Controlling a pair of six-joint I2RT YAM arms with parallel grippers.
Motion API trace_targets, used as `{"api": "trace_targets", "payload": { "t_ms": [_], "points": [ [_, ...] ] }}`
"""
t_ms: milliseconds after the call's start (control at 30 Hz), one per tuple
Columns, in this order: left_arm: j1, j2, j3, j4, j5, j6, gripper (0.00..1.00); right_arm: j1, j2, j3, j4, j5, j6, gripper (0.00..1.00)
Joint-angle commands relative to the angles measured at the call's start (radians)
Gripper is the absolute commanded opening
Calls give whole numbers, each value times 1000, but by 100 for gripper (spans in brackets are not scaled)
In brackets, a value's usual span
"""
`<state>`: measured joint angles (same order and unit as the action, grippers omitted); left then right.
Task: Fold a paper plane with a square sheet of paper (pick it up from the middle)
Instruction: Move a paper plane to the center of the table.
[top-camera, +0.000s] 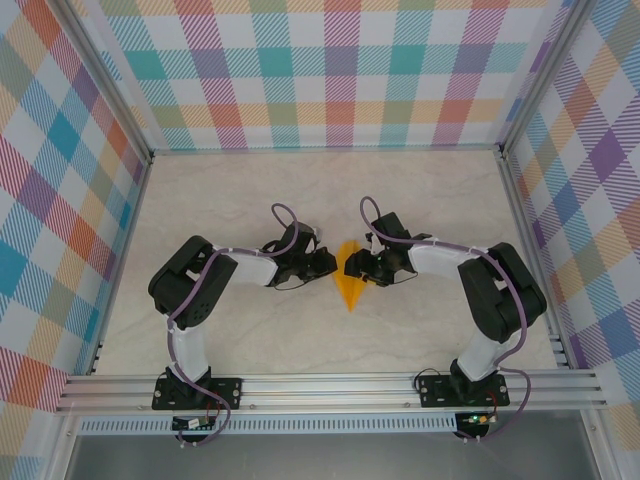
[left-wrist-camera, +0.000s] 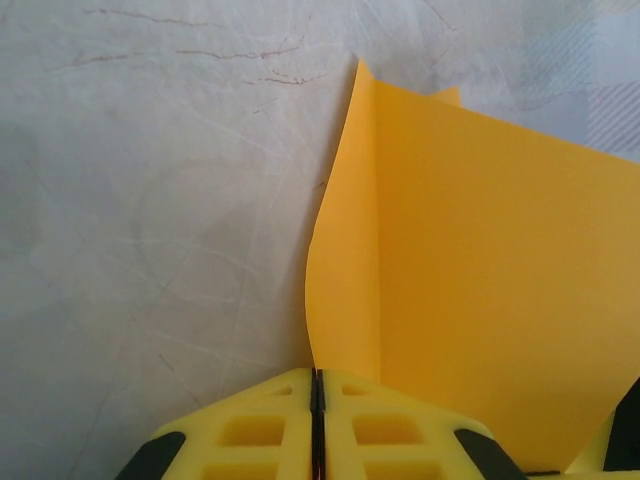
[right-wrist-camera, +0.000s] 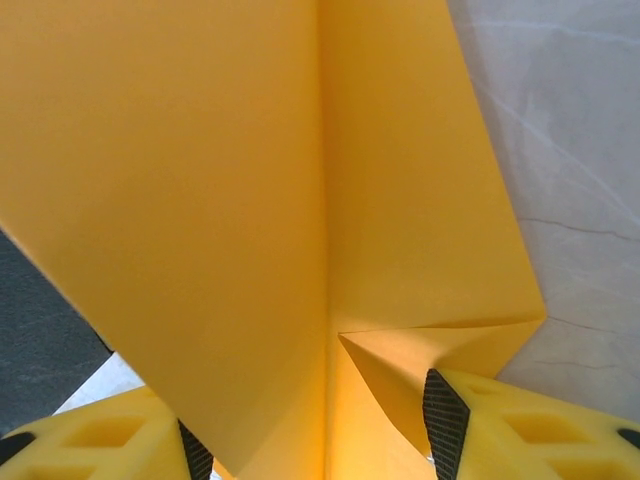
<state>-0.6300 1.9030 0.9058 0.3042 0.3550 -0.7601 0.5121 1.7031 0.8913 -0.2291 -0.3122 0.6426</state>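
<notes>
- Paper plane (top-camera: 350, 283), orange-yellow and only partly folded, is standing up between the two grippers at the middle of the table (top-camera: 430, 200). Its sharp tip is pointing to 6 o'clock.
- Left gripper (top-camera: 328, 264) is sitting at the plane's 9 o'clock. Its yellow fingers (left-wrist-camera: 260, 430) are pressing tight together and pinching the paper's edge.
- Right gripper (top-camera: 360, 268) is sitting at 3 o'clock. Its fingers (right-wrist-camera: 500, 430) are standing apart, with folded paper lying between them.
- Checked walls (top-camera: 340, 70) are standing around the table.

Orange-yellow paper plane (top-camera: 349, 280) looks half-folded, tip pointing nearward
</notes>
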Motion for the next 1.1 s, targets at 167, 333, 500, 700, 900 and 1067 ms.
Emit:
{"api": "trace_targets", "payload": {
  "t_ms": [167, 333, 500, 700, 900, 1067],
  "points": [
    [11, 15, -21, 36, -5, -13, 6, 19, -79, 1, -56, -54, 92, 59],
    [10, 27, -21, 50, 3, -23, 6, 20, -110, -34, -51, -74, 152, 58],
    [11, 27, -18, 52, 6, -23, 6, 27, -110, -42, -33, -110, 172, 58],
    [9, 25, -20, 56, 11, -25, 6, 48, -85, -28, -39, -94, 162, 56],
    [9, 16, -23, 50, 13, -25, 6, 63, -125, -23, -78, -22, 142, 55],
    [9, 13, -22, 50, 13, -25, 6, 71, -202, -36, -103, 27, 116, 54]
  ]
}}
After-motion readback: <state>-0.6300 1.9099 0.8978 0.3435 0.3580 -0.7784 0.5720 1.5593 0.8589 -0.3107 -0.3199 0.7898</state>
